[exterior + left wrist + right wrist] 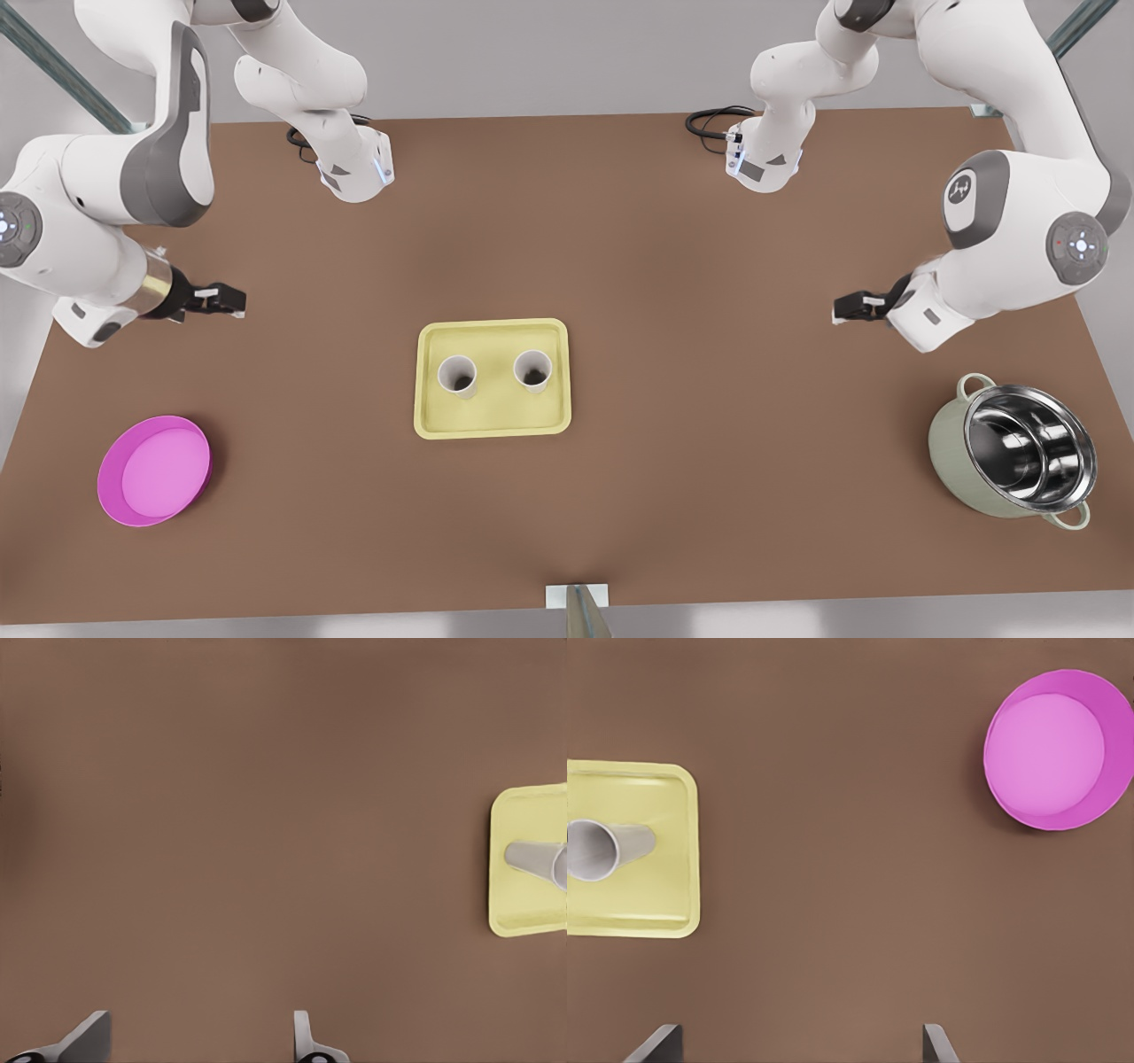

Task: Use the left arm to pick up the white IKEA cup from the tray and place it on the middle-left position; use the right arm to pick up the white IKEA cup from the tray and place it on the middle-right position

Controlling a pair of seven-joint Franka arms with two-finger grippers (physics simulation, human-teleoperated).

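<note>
Two white cups stand upright on the pale yellow tray [496,409] at mid-table, one [458,376] toward the front view's left, the other [532,370] toward its right. My right gripper [232,299], on the arm with the brass ring, hovers open over bare table well to the tray's left. My left gripper [843,307] hovers open well to the tray's right. The left wrist view has its open gripper [199,1050] over brown tabletop, with the tray [518,815] and one cup [536,861] at the edge. The right wrist view has its open gripper [799,1047], the tray [647,895] and one cup [602,849].
A round pink bowl [155,470] [1052,749] lies near the table's front at the front view's left. A pale green pot with a steel inside [1014,452] stands at the front right. The arm bases [354,168] [766,159] with black cables sit at the back edge.
</note>
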